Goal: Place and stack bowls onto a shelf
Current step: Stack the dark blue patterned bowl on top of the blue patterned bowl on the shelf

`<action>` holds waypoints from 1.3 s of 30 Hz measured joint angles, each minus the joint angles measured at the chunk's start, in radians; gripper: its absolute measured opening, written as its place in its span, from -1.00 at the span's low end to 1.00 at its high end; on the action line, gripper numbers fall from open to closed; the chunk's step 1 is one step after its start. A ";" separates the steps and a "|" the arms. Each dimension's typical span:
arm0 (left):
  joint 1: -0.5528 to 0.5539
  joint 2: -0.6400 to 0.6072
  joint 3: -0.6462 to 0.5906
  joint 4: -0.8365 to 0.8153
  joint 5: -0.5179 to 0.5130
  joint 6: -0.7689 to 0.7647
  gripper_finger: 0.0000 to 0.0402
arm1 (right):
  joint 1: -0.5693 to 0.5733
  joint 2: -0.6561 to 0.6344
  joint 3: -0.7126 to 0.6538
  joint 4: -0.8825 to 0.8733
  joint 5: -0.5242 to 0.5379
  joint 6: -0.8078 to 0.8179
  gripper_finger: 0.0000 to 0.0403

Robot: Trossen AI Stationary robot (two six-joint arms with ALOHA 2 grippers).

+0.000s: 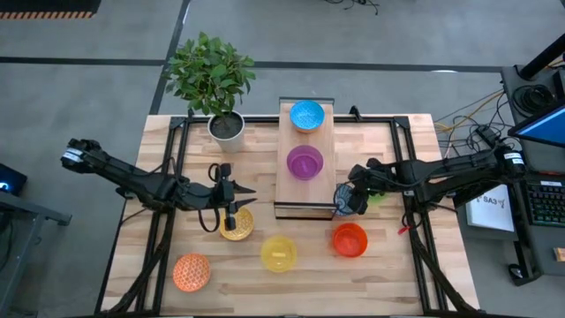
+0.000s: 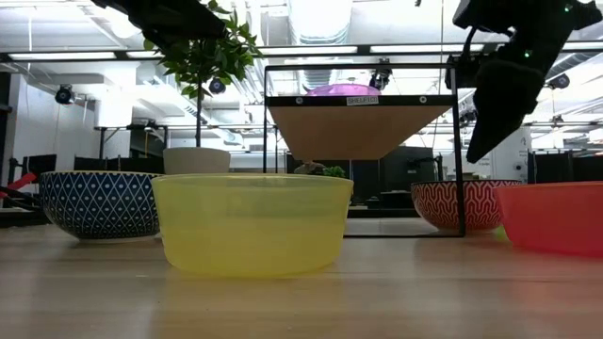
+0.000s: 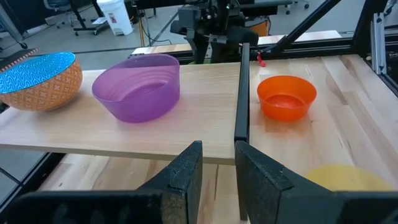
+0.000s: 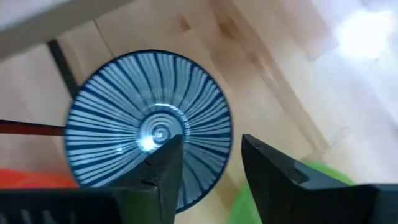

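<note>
From above, the shelf [image 1: 305, 159] stands at the middle of the counter [image 1: 388, 265], carrying a light blue bowl [image 1: 307, 115] at its far end and a purple bowl [image 1: 305, 162] behind its near half. The left end effector [image 1: 231, 198] hovers over an amber bowl [image 1: 236, 223], just left of the shelf's near corner. The right end effector [image 1: 346, 198] sits at the shelf's near right corner, over a blue-striped bowl [image 1: 349, 205] with a green bowl [image 1: 376, 196] just beside it. A yellow bowl [image 1: 279, 253], a red bowl [image 1: 350, 239] and an orange patterned bowl [image 1: 192, 272] lie on the near part of the counter. A potted plant [image 1: 212, 79] stands at the far left.

At counter height, the yellow bowl [image 2: 252, 222] fills the foreground, with a dark blue patterned bowl [image 2: 99, 202] on the left and a red-patterned bowl [image 2: 462, 204] and the red bowl [image 2: 554, 217] on the right. The shelf [image 2: 358, 127] is raised behind them.

The left wrist camera shows the left end effector [image 3: 217, 171] with a narrow gap between its fingers, gripping nothing, facing the shelf [image 3: 186, 118] with the purple bowl [image 3: 137, 86] and light blue bowl [image 3: 38, 79] on it.

The right wrist camera shows the right end effector [image 4: 211, 163] moderately open, one finger [image 4: 166, 163] over the blue-striped bowl's [image 4: 149, 124] inside and the other outside its rim; contact cannot be told.
</note>
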 joint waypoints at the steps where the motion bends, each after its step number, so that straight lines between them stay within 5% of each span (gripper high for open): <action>1: 0.000 0.000 0.000 0.000 0.000 0.002 -0.61 | 0.000 0.000 -0.006 0.002 0.007 -0.010 -0.18; 8: 0.000 0.000 0.000 0.000 0.000 0.018 -0.61 | 0.000 0.001 -0.081 0.128 0.057 -0.073 -0.11; 39: 0.000 0.000 0.000 0.008 0.000 0.019 -0.61 | 0.000 0.001 -0.287 0.384 0.108 0.049 -0.53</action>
